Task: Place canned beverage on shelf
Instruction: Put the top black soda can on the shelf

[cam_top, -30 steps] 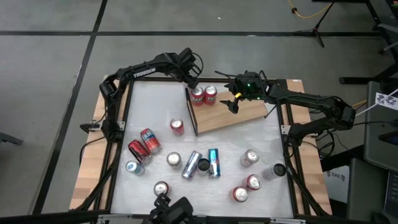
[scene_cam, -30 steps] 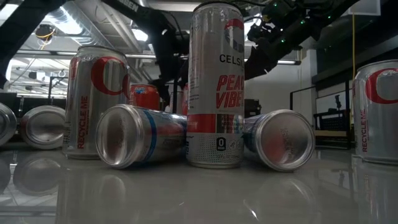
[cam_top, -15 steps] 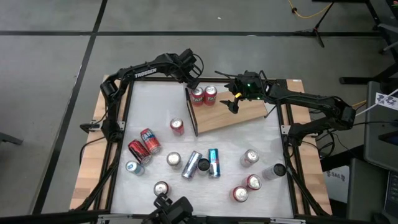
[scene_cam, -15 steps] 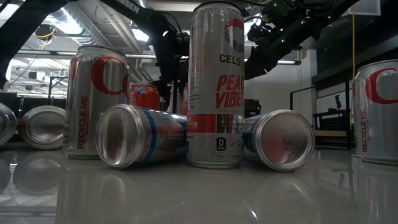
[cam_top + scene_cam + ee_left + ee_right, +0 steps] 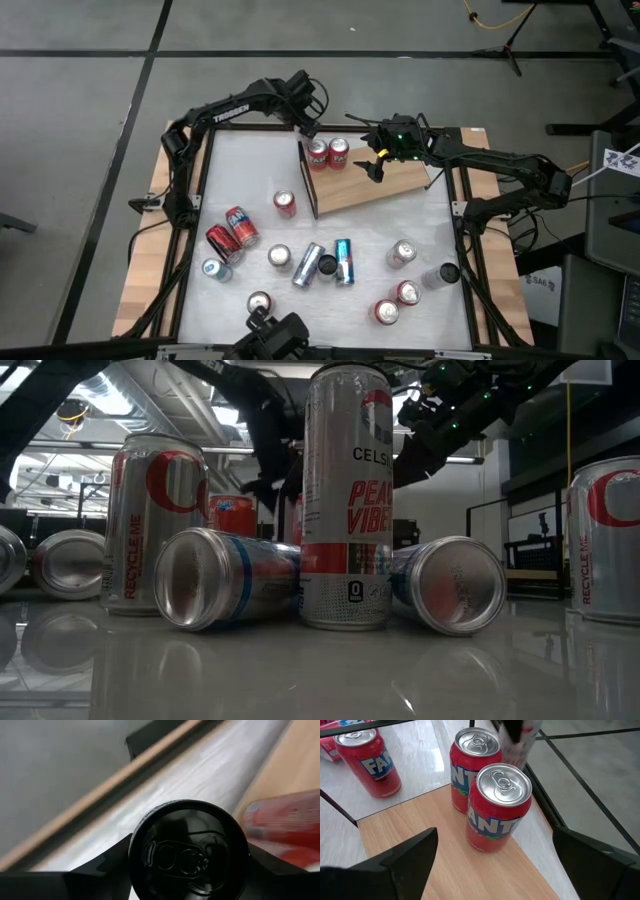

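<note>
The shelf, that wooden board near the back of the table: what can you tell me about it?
The shelf is a flat, light-brown, wood-grain board lying at a slant on the white table, with a thin dark upright rail along its left short edge. Two red cans stand upright on its back corner by the rail, close together. The rest of the board is bare. The right gripper hovers open above it, touching nothing.

Two red cans (image 5: 497, 807) with silver tops stand on a light-brown wood-grain shelf (image 5: 445, 865); the table (image 5: 400, 215) is white.
</note>
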You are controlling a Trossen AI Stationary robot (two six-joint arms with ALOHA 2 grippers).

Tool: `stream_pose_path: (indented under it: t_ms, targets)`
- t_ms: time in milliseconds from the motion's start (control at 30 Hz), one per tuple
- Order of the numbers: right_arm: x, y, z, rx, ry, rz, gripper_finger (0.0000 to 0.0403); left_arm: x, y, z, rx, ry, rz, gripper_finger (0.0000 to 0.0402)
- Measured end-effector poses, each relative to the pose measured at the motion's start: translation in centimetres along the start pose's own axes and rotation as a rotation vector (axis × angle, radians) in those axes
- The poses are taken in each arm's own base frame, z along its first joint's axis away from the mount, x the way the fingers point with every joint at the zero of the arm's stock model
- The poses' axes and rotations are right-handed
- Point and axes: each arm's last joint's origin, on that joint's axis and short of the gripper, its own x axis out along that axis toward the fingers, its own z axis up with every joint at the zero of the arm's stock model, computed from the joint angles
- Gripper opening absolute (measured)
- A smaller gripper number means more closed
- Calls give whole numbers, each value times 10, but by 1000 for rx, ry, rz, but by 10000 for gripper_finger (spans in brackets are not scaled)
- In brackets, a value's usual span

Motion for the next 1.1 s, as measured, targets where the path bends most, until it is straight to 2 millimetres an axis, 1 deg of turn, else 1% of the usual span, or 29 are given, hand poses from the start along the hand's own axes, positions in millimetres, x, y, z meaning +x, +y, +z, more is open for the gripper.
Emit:
stream_pose_path:
  t_ms: [167,267,433,567,667,733,867,1033,1100]
  targets:
    - [-2,-1,1,-1,-3,-21,383,-32,-4,14,40,-48,17,237]
    - [-6,-2,3,-2,-1,-36,383,-56,-6,23,69,-100,6,238]
    - [-15,-3,14,-30,0,-47,383,-92,-13,35,120,-200,-6,239]
    - [-19,-4,21,-31,-9,-51,383,-121,-29,37,198,-282,-57,239]
    - [-23,-5,24,-30,11,-64,383,-136,-48,33,284,-320,-121,240]
    - [-27,-5,28,-30,27,-77,383,-144,-63,28,350,-327,-168,240]
    - [-34,-6,32,-26,81,-74,383,-149,-93,11,493,-288,-259,240]
    - [-42,-6,37,-23,122,-64,383,-146,-127,-13,672,-201,-354,240]
    - [-43,-6,37,-22,130,-55,383,-142,-139,-21,724,-177,-375,240]
